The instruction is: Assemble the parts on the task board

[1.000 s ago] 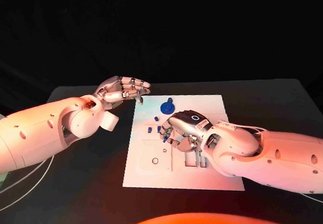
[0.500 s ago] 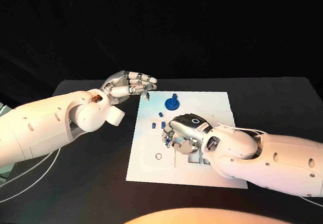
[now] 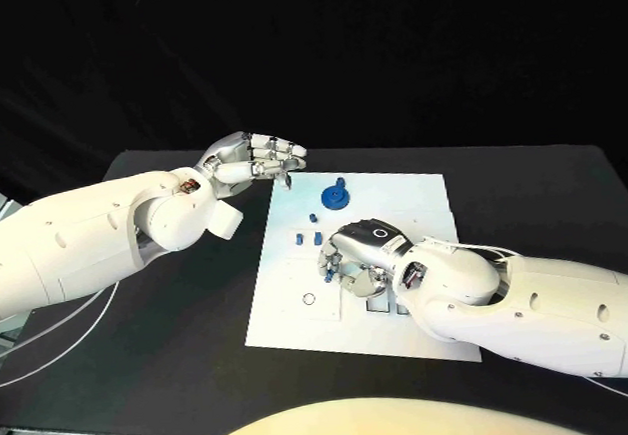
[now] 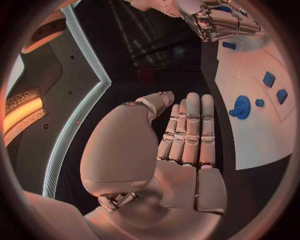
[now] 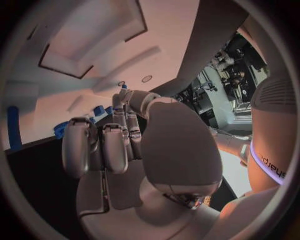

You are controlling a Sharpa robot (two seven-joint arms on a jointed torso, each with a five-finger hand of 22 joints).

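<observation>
The right robot hand (image 3: pixel 353 258), fingers curled over the task board (image 3: pixel 414 195), seems to be seating a part, though whether it grips one I cannot tell, while the left robot hand (image 3: pixel 253 162) hovers part open, holding nothing.

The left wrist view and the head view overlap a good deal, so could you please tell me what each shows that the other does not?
The left wrist view alone shows the palm side of the silver left hand, fingers straight and together, holding nothing. The head view alone shows the black table around the whole white task board, and both white arms. Both share the round blue part near the board's far edge, small blue pieces beside it, and the silver right hand lowered over the board.
</observation>
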